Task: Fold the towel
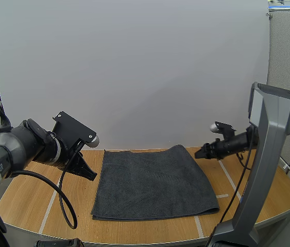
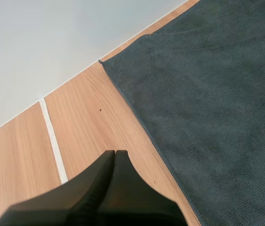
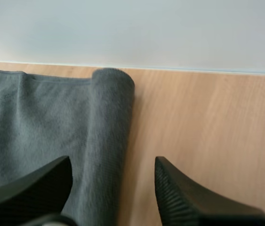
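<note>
High view: behind and above my bases, facing forward and down over the surface (image 1: 26, 200). Both wrist views sit low and close to it; all three share the far edge of the towel (image 1: 152, 180).

black, rib-faced left claw (image 2: 115, 153) and right claw (image 3: 113, 162) on rounded arms (image 1: 18, 146) of grey and black segments

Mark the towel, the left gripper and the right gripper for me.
towel (image 1: 152, 180), high view, middle of its flat top.
left gripper (image 2: 115, 151), left wrist view, where its shut fingertips meet.
right gripper (image 3: 112, 162), right wrist view, midway between its open fingertips, over the towel's rolled edge.
</note>
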{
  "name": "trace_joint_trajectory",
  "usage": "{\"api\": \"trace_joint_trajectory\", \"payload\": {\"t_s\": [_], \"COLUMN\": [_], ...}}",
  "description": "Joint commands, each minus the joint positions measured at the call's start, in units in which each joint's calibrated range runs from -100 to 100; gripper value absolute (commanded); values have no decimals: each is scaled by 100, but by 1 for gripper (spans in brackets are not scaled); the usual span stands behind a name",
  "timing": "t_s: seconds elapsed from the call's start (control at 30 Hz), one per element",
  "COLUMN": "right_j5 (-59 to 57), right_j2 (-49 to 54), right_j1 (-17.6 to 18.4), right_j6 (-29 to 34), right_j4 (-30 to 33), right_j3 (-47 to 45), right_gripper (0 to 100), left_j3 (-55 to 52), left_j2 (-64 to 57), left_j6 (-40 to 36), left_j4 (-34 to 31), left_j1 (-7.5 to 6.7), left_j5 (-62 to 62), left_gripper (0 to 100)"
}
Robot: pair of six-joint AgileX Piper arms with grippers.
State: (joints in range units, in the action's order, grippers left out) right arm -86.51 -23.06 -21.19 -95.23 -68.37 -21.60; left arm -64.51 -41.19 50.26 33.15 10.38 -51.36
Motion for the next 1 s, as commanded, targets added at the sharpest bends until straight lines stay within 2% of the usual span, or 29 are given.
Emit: {"api": "trace_joint_trajectory", "payload": {"t_s": [0.0, 0.13, 0.43, 0.97], "right_j5": [-142, 14, 2132, 2368], "right_j2": [-79, -88, -261, -943], "right_j1": [222, 441, 774, 800], "right_j6": [239, 247, 247, 283], "right_j4": [-68, -142, -142, -165], "right_j3": [404, 562, 599, 1051], "right_gripper": [86, 86, 86, 85], "left_j3": [-10, -10, -10, -10], "left_j2": [-35, -35, -35, -35], "left_j6": [-56, -56, -56, -56], "left_j4": [19, 19, 19, 19], "left_j1": [-8, -8, -8, -8], "left_j5": [-46, -46, -198, -198], "left_gripper": [0, 0, 0, 0]}}
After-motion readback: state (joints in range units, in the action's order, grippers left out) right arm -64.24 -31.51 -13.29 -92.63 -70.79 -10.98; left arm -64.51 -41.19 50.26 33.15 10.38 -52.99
